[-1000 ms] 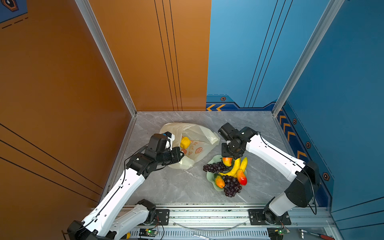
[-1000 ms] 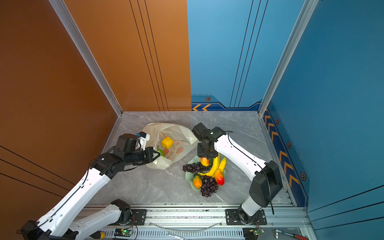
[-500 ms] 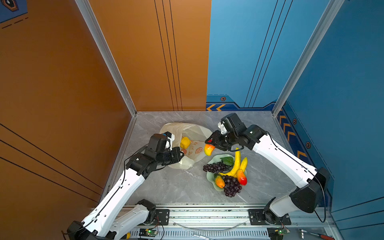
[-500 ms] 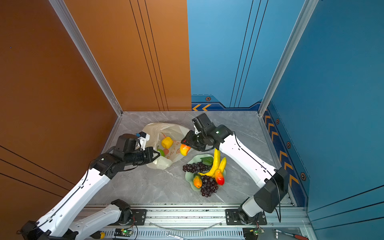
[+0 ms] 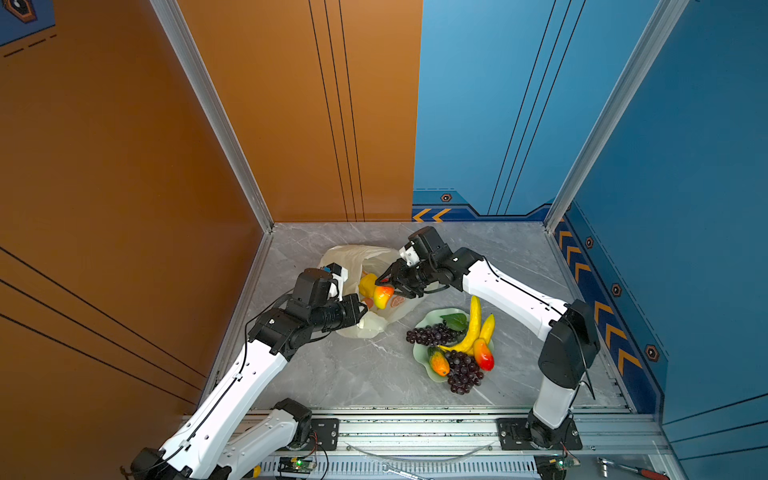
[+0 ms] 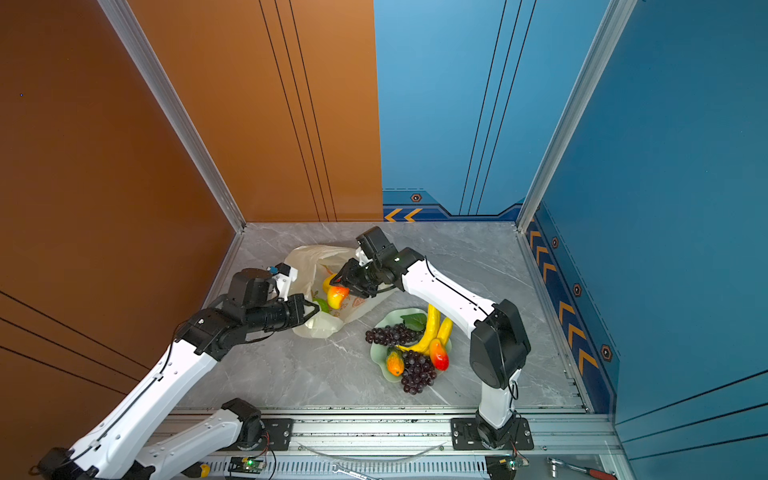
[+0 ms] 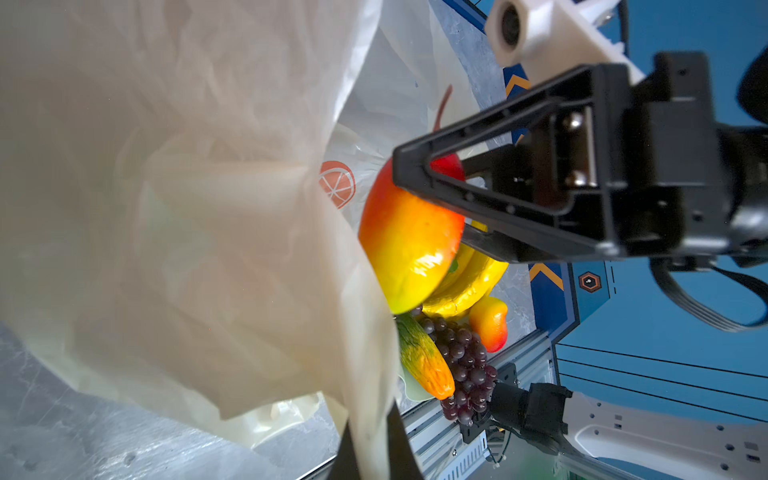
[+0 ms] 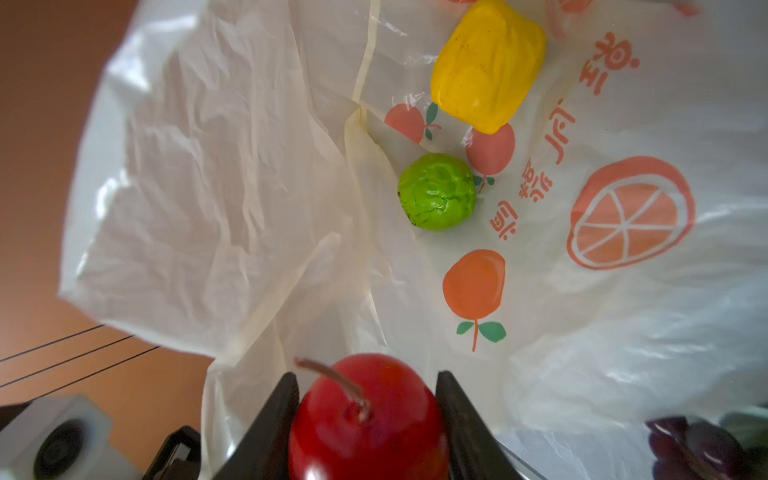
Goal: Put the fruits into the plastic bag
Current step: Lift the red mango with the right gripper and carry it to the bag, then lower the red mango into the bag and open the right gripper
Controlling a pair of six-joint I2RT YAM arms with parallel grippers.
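Swung the mango [image 5: 382, 296] from the dish [image 5: 419, 357] across to the mouth of the plastic bag [image 5: 353, 257] since a second ago, in both top views: clamped in the right tool [image 5: 385, 286], left tool [image 5: 360, 309] just beside, pinched shut on the bag's rim. Left wrist: mango [image 7: 409, 245] just beyond the pinched film. Right wrist: past the held mango [image 8: 365, 419], yellow fruit [image 8: 488, 62] and bumpy green fruit [image 8: 436, 191] inside the bag, ahead of the tool.

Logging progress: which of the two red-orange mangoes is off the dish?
The mango gripped in the right tool at the mouth of the bag; the other mango lies on the green dish.
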